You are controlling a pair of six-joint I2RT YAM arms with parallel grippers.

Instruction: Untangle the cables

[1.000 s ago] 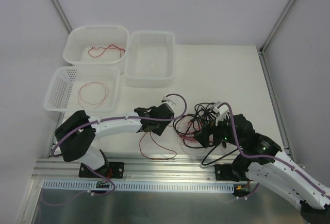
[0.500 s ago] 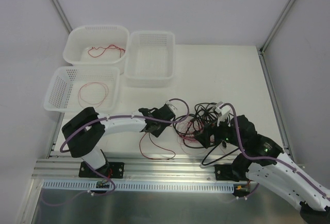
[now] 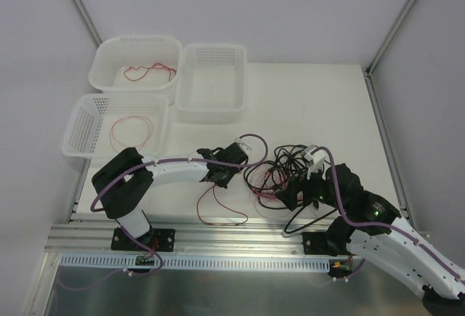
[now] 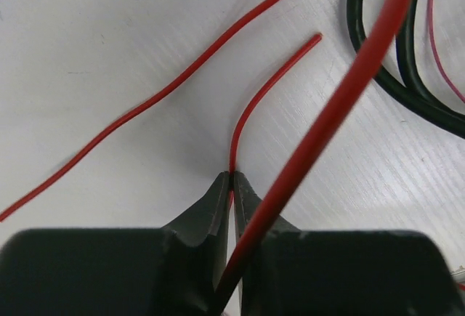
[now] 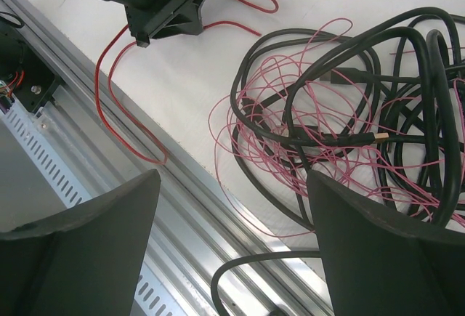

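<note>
The cables [image 3: 280,174] lie tangled on the white table, black loops mixed with thin pink-red wire [image 5: 341,120]. A thicker red wire [image 3: 218,218] trails from beside the heap toward the table's front edge. My left gripper [image 4: 231,178] is shut on this red wire [image 4: 261,98] a little behind its free end, just left of the heap [image 3: 221,174]. A second stretch of the same wire crosses in front of the fingers [image 4: 211,218]. My right gripper [image 5: 232,178] stands open above the near side of the tangle [image 3: 289,196], holding nothing.
Three white baskets stand at the back left: one [image 3: 138,38] and another [image 3: 83,127] each hold a red wire, the third [image 3: 212,46] shows nothing inside. An aluminium rail [image 3: 232,232] runs along the front edge; a black cable [image 5: 247,272] loops over it.
My left gripper has moved down and closed on the red wire near its end. The right arm has barely moved.
</note>
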